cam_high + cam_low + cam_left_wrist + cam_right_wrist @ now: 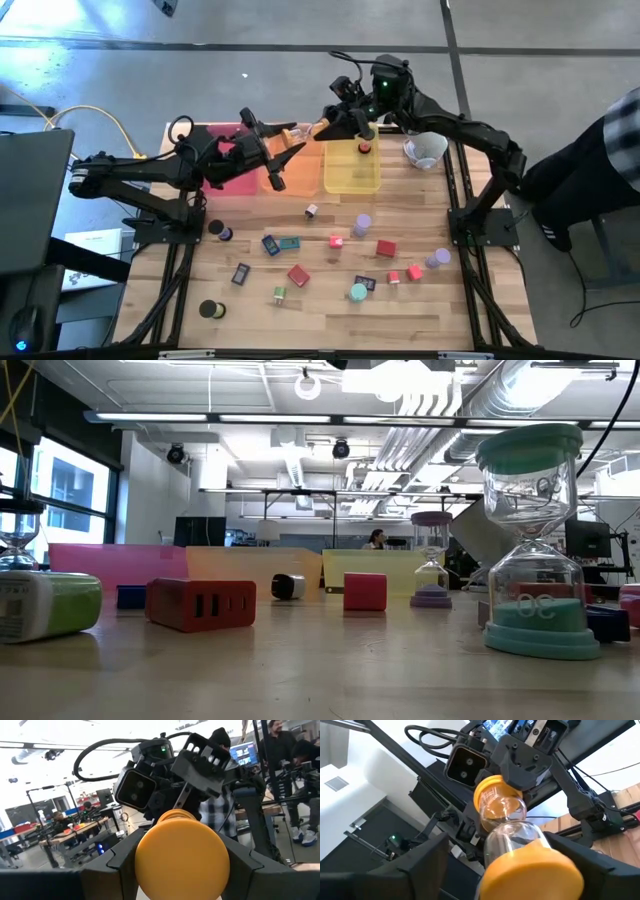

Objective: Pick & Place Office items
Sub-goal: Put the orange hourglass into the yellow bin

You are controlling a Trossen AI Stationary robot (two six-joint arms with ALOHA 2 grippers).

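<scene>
Above the surface's far edge, the left hand [285, 140] pinched an orange hourglass [305, 131] for transfer; the right hand [335, 122] straddled its other end, spread.

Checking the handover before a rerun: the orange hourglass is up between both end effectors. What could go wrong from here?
1. The left end effector grips one cap of the orange hourglass. The right end effector brackets the other cap but looks open. If the left lets go early, the glass likely drops toward the orange tray.
2. The two end effectors sit nearly nose to nose, so a small misalignment could knock them together or twist the glass neck.
</scene>
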